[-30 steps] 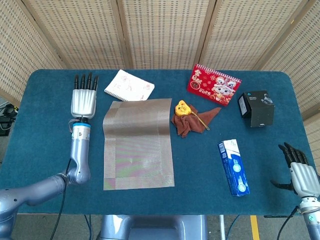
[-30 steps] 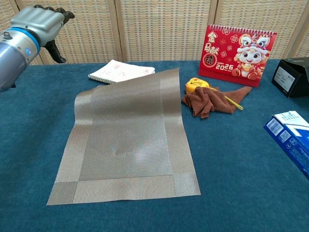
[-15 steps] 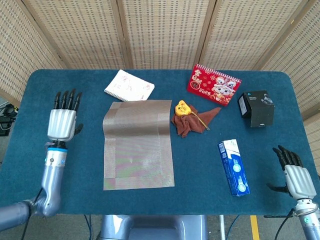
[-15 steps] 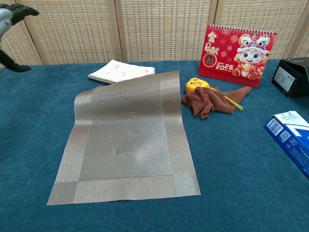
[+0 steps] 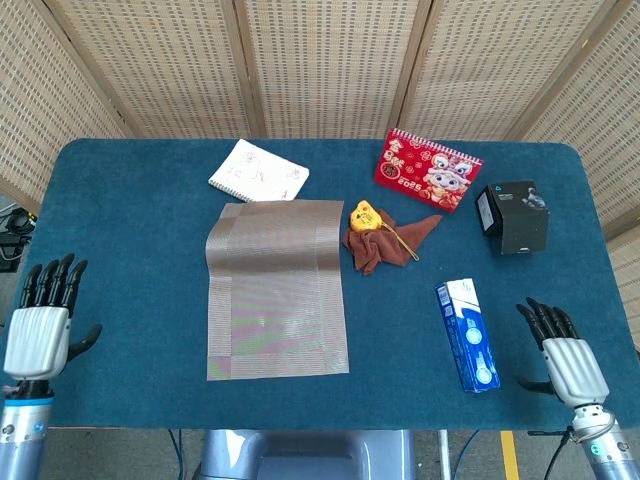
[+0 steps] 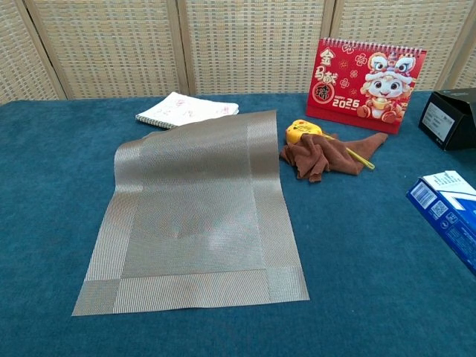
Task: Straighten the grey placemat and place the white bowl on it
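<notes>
Head and chest views of the worktop [image 5: 120, 200]. The mat [image 5: 277, 287] lies left of centre, grey woven mesh with a paler border band, long side running away from me; its edges run slightly askew to the worktop edge, and its far edge lifts a little beside the notepad [image 5: 259, 171], as the chest view shows. I judge the mat light, thin and flexible: springy enough to hold a curl, limp enough to buckle if pushed from one edge, and apt to slide on the blue cloth. It is best taken at a corner or along a border band, pinched from above, or pressed flat with the palm and dragged round. My left hand [image 5: 40, 325] hangs at the near left edge, fingers straight and close together, thumb out, holding nothing. My right hand [image 5: 565, 358] is at the near right edge, fingers extended and slightly apart, also empty. Both are well apart from the mat. No bowl shows in either view, so where it stands cannot be told. Right of the mat lie a brown cloth [image 5: 385, 240] with a yellow object [image 5: 363, 215], a red calendar [image 5: 428, 170], a black box [image 5: 513, 217] and a blue carton [image 5: 467, 334].
</notes>
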